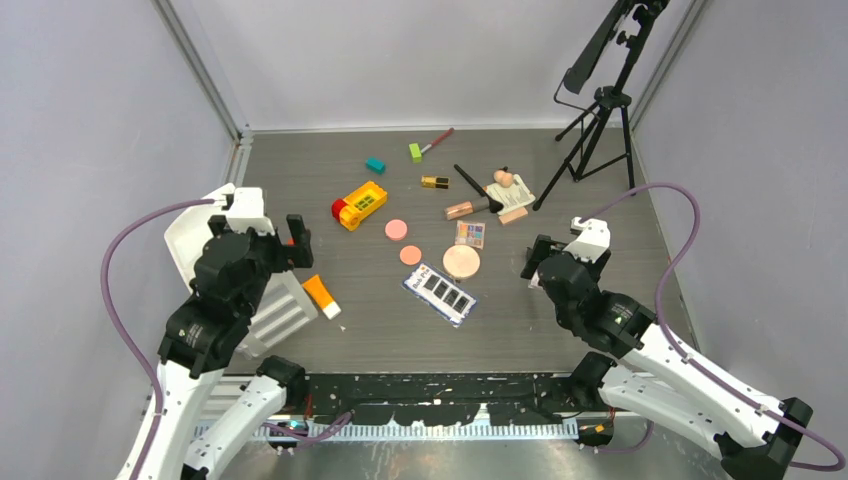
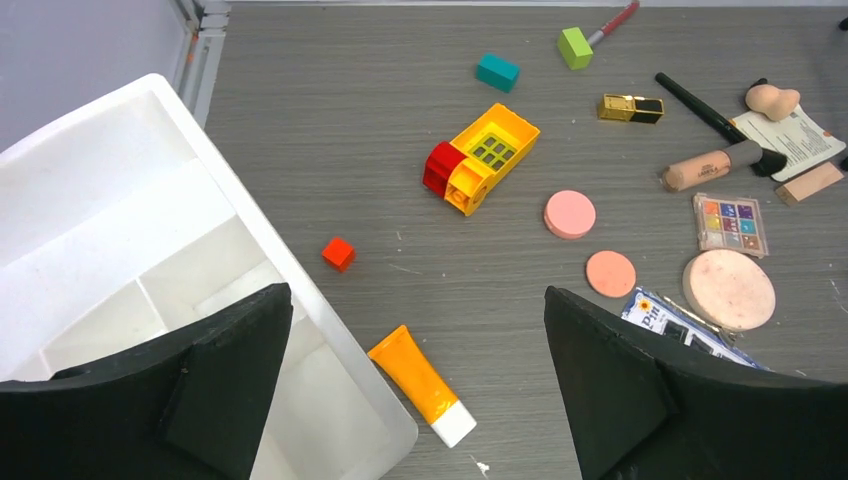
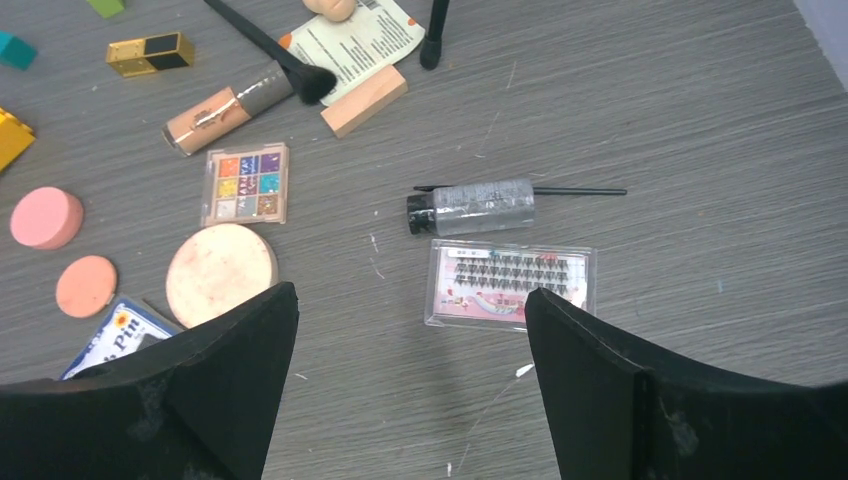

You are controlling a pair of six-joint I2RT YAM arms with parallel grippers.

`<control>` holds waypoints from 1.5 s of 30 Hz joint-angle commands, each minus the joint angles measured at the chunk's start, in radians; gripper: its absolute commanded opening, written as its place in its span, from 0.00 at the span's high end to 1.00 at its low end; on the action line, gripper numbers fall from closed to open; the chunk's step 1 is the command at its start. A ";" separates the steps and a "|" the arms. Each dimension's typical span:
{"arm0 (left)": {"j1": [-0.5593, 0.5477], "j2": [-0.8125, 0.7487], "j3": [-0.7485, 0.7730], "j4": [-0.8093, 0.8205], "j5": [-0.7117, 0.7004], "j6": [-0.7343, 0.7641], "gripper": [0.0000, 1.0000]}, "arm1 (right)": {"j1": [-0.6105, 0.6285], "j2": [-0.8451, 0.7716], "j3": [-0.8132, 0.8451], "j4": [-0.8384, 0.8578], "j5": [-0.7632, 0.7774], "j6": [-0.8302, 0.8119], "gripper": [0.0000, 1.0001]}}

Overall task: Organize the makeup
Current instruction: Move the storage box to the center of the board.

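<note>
Left hand [image 2: 415,300]: jaws fully apart, holding nothing. In the wrist view, the orange tube with white cap [image 2: 412,372] lies flat on the grey counter [image 2: 400,60] between the two fingers. It is just beside the white divided tray [image 2: 230,200] and well left of the large round beige compact [image 2: 729,289].

Right hand [image 3: 408,295]: jaws wide apart, empty. A clear lash case [image 3: 510,283] lies between its fingers in the wrist view, right of the compact. A grey tube [image 3: 470,207] lies just beyond the case.

Left of the compact: a peach round compact [image 2: 610,273], then a pink round compact [image 2: 570,214].

Beyond the compact: a multicolour eyeshadow palette [image 2: 732,224], then a beige tube [image 2: 700,170], a black brush [image 2: 700,105] and a gold-black lipstick [image 2: 630,108].
</note>
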 commanded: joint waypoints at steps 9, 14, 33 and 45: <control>0.012 -0.023 -0.016 0.051 -0.038 -0.018 0.00 | 0.003 -0.001 0.019 -0.032 0.068 -0.003 0.12; 0.023 -0.021 -0.006 0.033 -0.072 -0.012 0.00 | 0.003 0.001 0.066 -0.082 0.079 -0.010 0.12; 0.026 0.139 0.288 -0.486 -0.015 -0.271 0.00 | 0.003 0.009 0.076 -0.117 -0.036 -0.001 0.12; 0.026 0.173 0.275 -0.489 0.046 -0.278 0.00 | 0.003 -0.051 0.021 -0.080 -0.054 0.002 0.12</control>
